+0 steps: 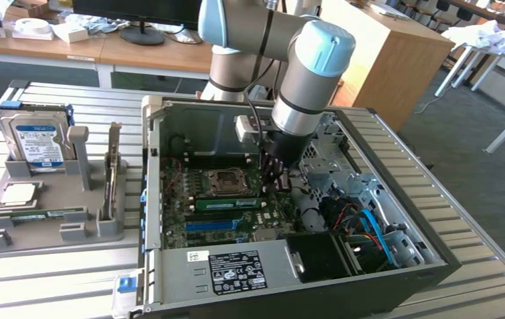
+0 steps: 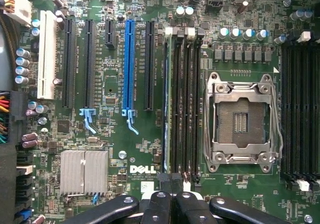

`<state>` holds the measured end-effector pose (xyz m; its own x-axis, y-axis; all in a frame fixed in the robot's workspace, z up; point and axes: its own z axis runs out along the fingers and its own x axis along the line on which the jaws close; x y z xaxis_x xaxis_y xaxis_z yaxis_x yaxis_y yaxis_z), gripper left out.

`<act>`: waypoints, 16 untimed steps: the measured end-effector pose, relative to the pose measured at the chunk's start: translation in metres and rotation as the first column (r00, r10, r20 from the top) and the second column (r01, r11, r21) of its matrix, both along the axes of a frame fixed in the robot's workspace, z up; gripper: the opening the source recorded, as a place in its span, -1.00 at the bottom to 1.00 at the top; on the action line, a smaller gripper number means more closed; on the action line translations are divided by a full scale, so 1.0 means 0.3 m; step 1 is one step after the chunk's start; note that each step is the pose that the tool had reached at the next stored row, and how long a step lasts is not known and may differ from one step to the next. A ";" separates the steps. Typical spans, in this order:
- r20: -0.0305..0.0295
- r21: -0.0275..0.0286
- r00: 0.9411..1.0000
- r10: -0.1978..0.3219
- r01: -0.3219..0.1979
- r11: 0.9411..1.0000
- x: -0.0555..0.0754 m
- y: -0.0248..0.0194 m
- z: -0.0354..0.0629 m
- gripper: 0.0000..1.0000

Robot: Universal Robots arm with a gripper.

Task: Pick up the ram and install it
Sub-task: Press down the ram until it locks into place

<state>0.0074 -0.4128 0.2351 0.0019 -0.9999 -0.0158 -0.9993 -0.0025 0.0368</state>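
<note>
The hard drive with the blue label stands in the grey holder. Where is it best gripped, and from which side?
Probably the top edge of the hard drive, coming from above. It stands upright with its lower part sunk in the grey holder, so only the upper part is free; pinch across the label face and the back.

Open computer case (image 1: 430,256) on slatted table (image 1: 58,292); grey holder (image 1: 53,222) alongside carries upright hard drive (image 1: 38,143)

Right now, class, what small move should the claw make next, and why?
Probably a short, straight push down. The ram already stands in its slot beside the open socket, and the shut claw sits just over its end. Whether the ram is fully seated cannot be told.
</note>
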 end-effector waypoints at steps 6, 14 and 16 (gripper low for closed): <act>0.000 0.000 1.000 0.000 0.000 1.000 0.000 0.000 -0.003 -0.80; 0.000 0.001 1.000 0.000 0.000 1.000 0.000 0.000 -0.011 -0.80; 0.000 0.001 1.000 0.000 0.000 1.000 0.000 0.000 -0.017 -0.80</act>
<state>0.0074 -0.4129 0.2299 0.0020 -0.9999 -0.0168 -0.9993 -0.0026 0.0368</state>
